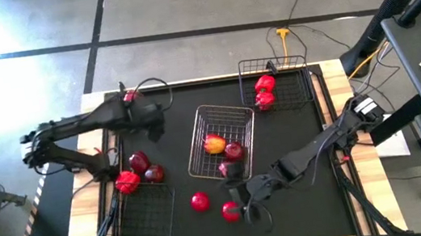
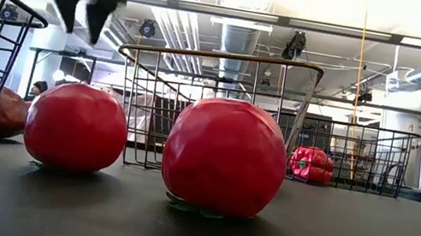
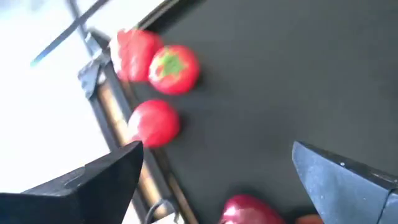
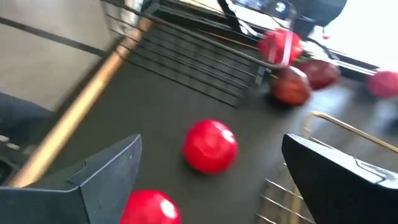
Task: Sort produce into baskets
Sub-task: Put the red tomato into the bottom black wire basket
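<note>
My right gripper [image 1: 245, 209] [image 4: 211, 142] is open and hovers over two round red tomatoes on the black mat near the table's front. One tomato [image 1: 231, 211] [image 4: 149, 208] lies beside it and the other [image 1: 199, 202] [image 4: 210, 145] lies farther left. Both rest on the mat in the low view [image 2: 225, 155] [image 2: 76, 127]. My left gripper [image 1: 156, 123] [image 3: 217, 146] [image 2: 83, 0] is open and empty, high over the mat left of the silvery basket [image 1: 204, 164]. That basket holds a yellow-red apple [image 1: 214, 143] and two dark apples [image 1: 234, 151].
A pepper [image 1: 127, 180] and two dark apples [image 1: 139, 160] [image 1: 154, 173] lie on the mat at the far edge of the near-left black basket [image 1: 139, 225]. The far-right black basket [image 1: 299, 82] holds red produce [image 1: 264, 92]. Bare mat lies at the near right.
</note>
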`<state>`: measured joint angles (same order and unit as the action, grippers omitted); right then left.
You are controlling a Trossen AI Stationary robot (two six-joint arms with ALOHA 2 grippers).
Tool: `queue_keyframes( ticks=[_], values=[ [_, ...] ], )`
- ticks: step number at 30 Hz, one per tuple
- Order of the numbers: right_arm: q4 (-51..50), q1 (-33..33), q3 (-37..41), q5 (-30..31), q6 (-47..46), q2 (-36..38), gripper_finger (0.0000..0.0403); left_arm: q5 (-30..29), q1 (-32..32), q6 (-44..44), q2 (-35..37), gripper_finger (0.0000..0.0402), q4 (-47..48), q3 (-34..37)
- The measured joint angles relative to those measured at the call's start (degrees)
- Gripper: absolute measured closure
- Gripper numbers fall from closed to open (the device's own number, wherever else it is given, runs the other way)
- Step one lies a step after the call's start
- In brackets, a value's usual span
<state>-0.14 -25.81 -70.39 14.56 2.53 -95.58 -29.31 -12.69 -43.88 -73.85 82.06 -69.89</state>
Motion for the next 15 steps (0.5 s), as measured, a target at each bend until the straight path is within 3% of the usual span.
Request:
queue_keyframes(
  ticks=[6, 12, 15],
  values=[
    [2.80, -1.24, 0.02, -5.83, -1.93, -1.05, 0.0023, 1.83, -10.07, 6.48, -4.14, 0.0009, -3.99, 1.64],
    [2.53, -3.99, 0.17, -7.26, -3.00, -4.13, 0.0023, 11.70, -18.50, 14.45, -6.02, 0.0009, -12.05, 4.67],
    [2.40, -5.01, 0.17, -7.30, -4.43, -5.51, 0.0023, 13.13, -20.92, 16.66, -7.01, 0.0009, -13.12, 5.81]
  ],
)
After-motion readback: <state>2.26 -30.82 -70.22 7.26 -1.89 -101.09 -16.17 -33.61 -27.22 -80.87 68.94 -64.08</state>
